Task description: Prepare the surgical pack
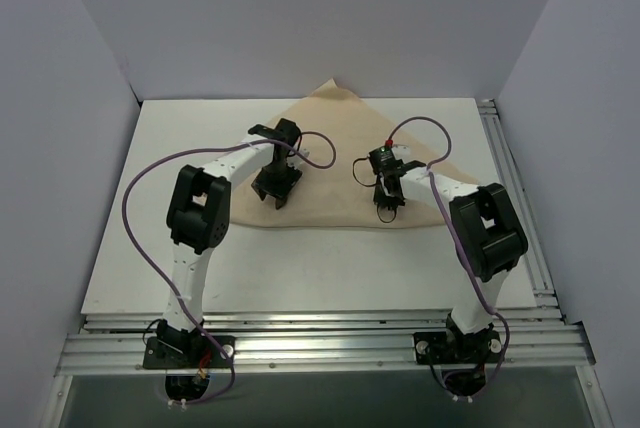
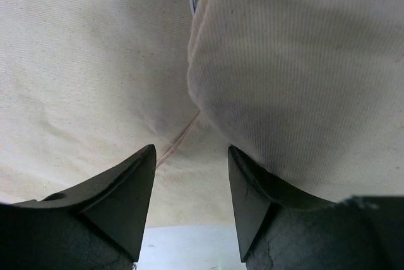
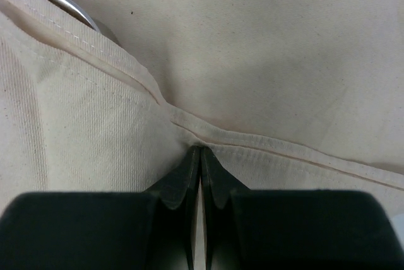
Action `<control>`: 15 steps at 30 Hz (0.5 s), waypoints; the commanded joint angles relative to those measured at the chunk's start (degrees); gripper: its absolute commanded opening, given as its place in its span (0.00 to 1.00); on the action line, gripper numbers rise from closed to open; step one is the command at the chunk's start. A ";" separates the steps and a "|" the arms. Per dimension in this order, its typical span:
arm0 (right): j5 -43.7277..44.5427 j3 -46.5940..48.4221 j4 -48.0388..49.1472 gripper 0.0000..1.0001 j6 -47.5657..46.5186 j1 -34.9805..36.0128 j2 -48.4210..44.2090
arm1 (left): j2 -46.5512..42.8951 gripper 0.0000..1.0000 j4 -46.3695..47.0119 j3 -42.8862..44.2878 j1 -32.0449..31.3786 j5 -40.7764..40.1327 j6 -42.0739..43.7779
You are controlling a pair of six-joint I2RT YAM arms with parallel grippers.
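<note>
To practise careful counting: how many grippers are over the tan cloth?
2. The left gripper, open, over the cloth, left half; right gripper, pinching a hem, right half. None seem hidden.

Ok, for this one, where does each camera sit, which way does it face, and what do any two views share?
Top external: above and behind the arm bases, looking down at the table and tan cloth; left arm and right arm show.
Left wrist: on the left gripper, close over the cloth; its fingers apart.
Right wrist: on the right gripper, facing a cloth hem; fingers shut, apparently pinching it.
Shared: both wrist views catch a shiny metal rim among the cloth folds.
</note>
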 commanded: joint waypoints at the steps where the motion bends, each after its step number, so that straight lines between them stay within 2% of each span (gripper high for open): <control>1: 1.65 2.82 -4.57 0.00 0.75 0.73 -3.02 | -2.45 0.59 3.59 1.73 -0.09 -0.05 0.16; 6: -0.18 4.59 -7.64 0.00 1.36 -0.67 -7.77 | -8.69 0.60 -0.98 0.33 -0.18 -0.59 2.62; 11: -1.86 0.12 -8.44 0.00 2.50 -1.20 -11.03 | -14.05 0.60 -1.16 -5.91 -0.62 0.29 3.50; 15: -3.61 -3.39 -7.21 0.00 3.82 -1.11 -13.05 | -12.92 0.60 0.60 -10.22 -0.97 0.47 2.98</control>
